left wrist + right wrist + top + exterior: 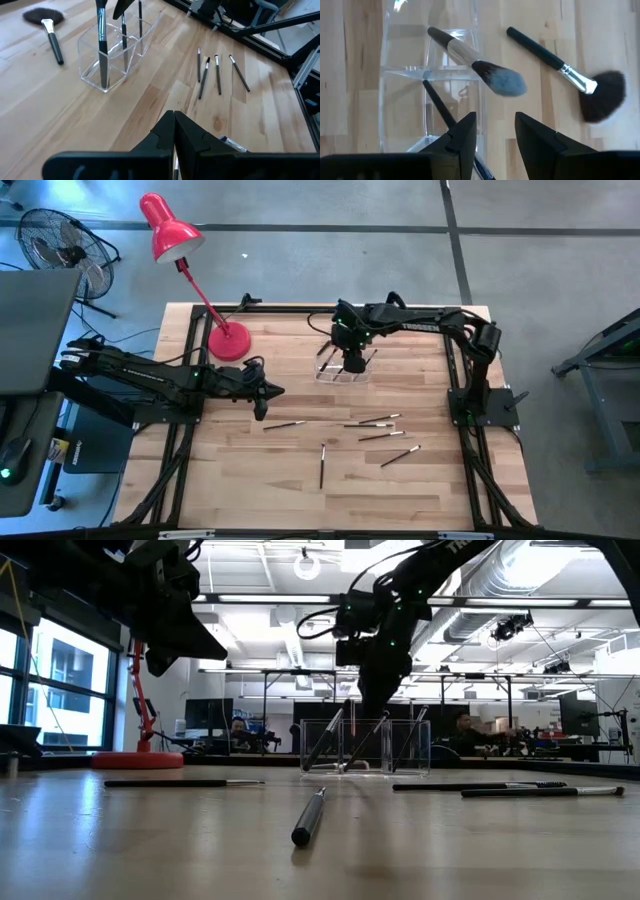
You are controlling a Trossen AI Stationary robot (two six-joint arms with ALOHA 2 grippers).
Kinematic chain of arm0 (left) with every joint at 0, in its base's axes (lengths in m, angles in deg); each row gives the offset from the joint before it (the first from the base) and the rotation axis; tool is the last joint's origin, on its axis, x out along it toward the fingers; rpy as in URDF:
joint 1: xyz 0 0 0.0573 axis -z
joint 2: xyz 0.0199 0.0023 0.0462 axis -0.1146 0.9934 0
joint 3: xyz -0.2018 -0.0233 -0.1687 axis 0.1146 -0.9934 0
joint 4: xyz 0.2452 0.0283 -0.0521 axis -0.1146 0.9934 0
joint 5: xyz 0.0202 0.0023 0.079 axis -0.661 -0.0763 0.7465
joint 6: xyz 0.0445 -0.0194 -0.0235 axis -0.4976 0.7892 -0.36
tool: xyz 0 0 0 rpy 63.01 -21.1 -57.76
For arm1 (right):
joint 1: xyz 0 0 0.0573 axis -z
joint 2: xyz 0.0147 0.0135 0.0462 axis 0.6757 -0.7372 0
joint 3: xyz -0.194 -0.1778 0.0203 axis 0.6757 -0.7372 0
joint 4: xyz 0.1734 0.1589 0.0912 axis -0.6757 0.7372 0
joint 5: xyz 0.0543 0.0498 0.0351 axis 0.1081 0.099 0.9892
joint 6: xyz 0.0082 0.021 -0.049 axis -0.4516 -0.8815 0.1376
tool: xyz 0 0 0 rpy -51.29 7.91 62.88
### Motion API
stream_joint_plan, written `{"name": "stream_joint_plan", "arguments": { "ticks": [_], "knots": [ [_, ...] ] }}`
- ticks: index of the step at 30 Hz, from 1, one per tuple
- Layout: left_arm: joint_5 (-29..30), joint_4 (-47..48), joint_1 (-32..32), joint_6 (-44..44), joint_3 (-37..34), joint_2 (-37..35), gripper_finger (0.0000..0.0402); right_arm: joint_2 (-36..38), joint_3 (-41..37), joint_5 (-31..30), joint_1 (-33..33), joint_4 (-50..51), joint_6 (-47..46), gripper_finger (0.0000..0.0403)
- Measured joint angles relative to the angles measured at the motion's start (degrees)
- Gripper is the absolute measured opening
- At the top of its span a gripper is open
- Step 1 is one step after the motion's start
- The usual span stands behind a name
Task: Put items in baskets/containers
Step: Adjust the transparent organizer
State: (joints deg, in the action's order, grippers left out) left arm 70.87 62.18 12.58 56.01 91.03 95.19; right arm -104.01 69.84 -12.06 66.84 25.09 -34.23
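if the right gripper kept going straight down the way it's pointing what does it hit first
Most likely the clear holder right beneath the open right gripper, or the brushes leaning inside it, such as the fluffy-tipped brush. Depth is unclear. The fan brush lies off to the side.

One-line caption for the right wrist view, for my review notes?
Right gripper open above the clear holder, a fluffy brush leaning inside it, a fan brush lying on the table beside.

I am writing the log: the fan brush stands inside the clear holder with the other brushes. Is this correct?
Not correct. The fan brush lies flat on the table beside the clear holder, as the right wrist view shows. Other brushes do stand inside the holder.
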Motion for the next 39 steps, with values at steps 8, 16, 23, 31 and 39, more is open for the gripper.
{"name": "stream_joint_plan", "arguments": {
  "ticks": [8, 16, 23, 31, 39],
  "knots": [
    [0.3, 0.7, 0.0, 0.4, 0.0, 0.0, 0.0000, -1.6, 0.0, 0.5, 0.0, -0.5, 2.2, 0.0110],
    [0.4, 0.7, 0.0, 0.5, 0.0, 0.0, 0.0000, -1.6, 0.0, 2.0, 0.0, -2.2, 3.1, 0.0019],
    [0.5, 0.7, 0.0, 0.6, 0.0, 0.0, 0.0000, -1.6, 0.0, 4.4, 0.0, -1.6, 3.1, 0.0006],
    [0.7, 0.7, 0.0, 0.6, 0.0, 0.0, 0.0000, 0.2, 0.0, 5.4, 0.0, -1.3, 2.7, 0.0003],
    [0.7, 0.7, 0.0, 0.6, 0.0, 0.0, 0.0000, 5.0, 0.0, 2.0, 2.1, -5.1, 2.6, 0.0002]
  ]
}}
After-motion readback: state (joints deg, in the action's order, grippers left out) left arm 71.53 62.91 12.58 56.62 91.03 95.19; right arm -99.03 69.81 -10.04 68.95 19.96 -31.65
